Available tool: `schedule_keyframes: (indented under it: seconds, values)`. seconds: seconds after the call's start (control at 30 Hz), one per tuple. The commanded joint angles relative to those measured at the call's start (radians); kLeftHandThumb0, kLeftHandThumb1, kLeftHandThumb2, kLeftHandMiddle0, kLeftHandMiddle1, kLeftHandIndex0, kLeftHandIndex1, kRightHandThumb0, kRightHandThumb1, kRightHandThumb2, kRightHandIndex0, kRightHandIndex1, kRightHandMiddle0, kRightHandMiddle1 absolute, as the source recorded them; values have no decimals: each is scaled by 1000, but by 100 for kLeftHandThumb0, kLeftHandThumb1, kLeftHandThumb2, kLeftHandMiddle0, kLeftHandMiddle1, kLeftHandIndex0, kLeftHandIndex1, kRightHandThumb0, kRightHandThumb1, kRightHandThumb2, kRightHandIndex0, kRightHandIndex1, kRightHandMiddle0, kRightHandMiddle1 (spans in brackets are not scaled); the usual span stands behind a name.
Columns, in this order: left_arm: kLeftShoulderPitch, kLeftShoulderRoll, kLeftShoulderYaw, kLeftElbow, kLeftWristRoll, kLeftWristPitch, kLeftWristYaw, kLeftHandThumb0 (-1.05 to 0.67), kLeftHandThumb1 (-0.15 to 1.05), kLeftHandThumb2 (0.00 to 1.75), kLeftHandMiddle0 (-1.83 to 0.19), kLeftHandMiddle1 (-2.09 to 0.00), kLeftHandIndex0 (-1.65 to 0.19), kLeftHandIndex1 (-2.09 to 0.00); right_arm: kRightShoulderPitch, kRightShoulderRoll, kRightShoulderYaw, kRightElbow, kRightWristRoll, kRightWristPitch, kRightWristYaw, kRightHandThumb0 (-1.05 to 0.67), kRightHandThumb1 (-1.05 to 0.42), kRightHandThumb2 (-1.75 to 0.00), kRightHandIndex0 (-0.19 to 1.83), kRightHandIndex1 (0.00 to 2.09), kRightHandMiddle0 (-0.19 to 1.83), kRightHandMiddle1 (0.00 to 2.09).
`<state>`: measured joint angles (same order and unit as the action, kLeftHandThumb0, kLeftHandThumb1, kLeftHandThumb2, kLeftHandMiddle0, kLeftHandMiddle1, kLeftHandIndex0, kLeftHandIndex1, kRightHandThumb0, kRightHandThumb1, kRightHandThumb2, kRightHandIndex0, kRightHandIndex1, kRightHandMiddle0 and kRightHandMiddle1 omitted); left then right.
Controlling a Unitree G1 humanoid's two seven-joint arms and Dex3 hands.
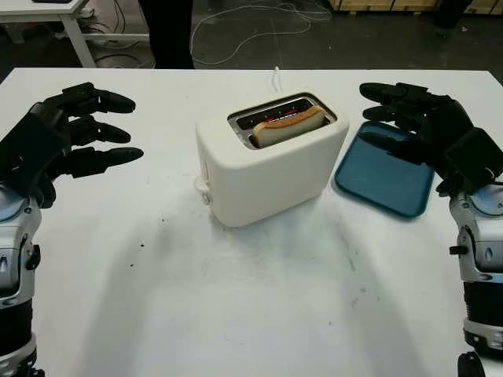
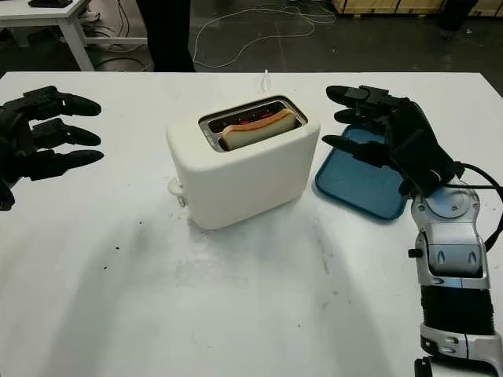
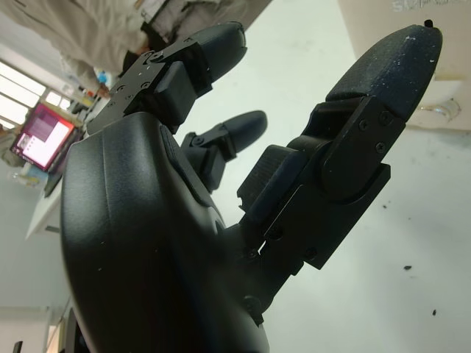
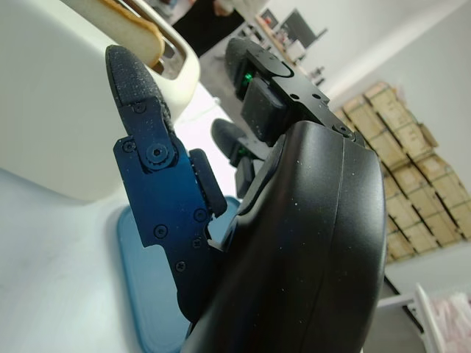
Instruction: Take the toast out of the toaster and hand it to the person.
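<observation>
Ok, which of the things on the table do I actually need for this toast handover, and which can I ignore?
Needed:
toast, standing in the near slot
toaster, mid-table
right hand, open, above the tray beside the toaster
left hand, open, on the toaster's other side

Ignore:
blue tray, flat beside the toaster
white cord behind the toaster

Open right hand (image 4: pixel 221 184) beside toaster (image 4: pixel 66 95) w/ toast (image 4: pixel 136 26), above blue tray (image 4: pixel 151 294)
</observation>
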<state>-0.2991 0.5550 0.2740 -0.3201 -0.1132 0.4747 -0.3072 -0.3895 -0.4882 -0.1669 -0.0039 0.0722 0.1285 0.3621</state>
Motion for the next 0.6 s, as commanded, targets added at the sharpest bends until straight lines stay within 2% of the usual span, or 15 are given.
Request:
schedule_keyframes:
  seconds: [0.0, 0.57]
  values:
    - [12, 2, 3, -6, 1, -9, 2, -96, 60, 0, -49, -102, -47, -85, 5, 3, -6, -14, 14, 16, -1, -54, -78, 0, 25, 82, 65, 0]
    - [11, 5, 3, -2, 3, -12, 0, -98, 60, 0, -49, -101, -48, -85, 6, 5, -5, -16, 13, 17, -3, -52, -77, 0, 25, 82, 66, 0]
